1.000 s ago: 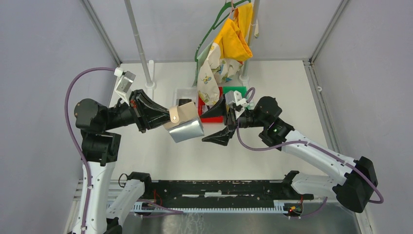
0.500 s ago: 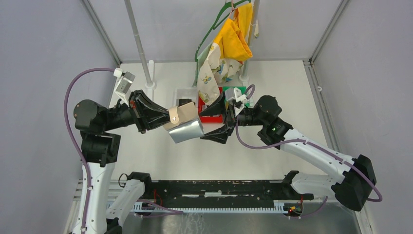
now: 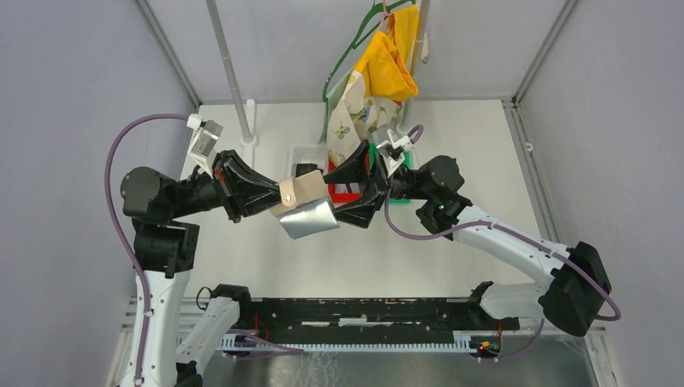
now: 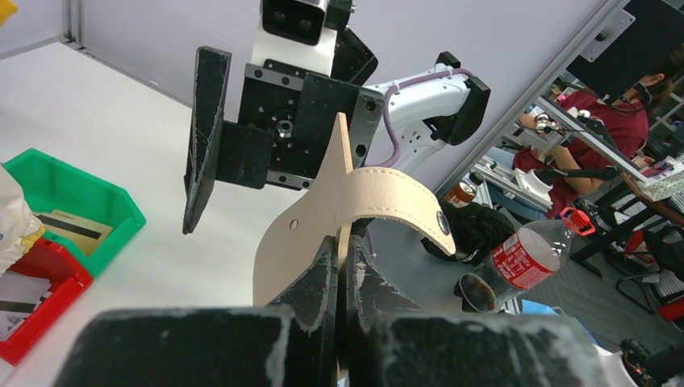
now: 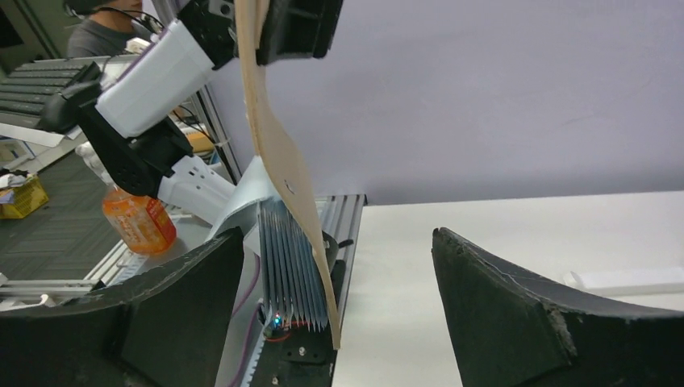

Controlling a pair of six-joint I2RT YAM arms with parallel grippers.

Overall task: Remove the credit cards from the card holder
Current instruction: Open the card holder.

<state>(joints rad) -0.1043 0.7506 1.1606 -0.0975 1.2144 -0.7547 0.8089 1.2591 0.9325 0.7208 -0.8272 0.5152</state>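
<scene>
L gripper (image 4: pixel 343 251): jaws pinched right together on top edge of tan leather-like folding card holder (image 3: pixel 302 190) w/ round snap tab.
R gripper (image 5: pixel 336 242): jaws spread wide, nothing held; one finger each side of holder's shiny clear plastic sleeves (image 5: pixel 287 266), apart from them.
Holder pos: in the air over mid-table, tan flap up, sleeves fanned downward.
Step (judged): R moving in to grip holder and take it over from L.
Doing it well: keep L pinch firm; aim R at holder itself; close firmly on it, then let L release.
Count: 1 holder; 3 plastic bins near far edge of table – white (image 3: pixel 300 153), red (image 4: pixel 40 310), green (image 4: pixel 48 181). Thin credit cards: 1 in green (image 4: pixel 68 230), at least 1 pale grey in red (image 4: pixel 20 286), 1 dark in white (image 3: pixel 305 169).
Cards in sleeves: cannot tell.
</scene>
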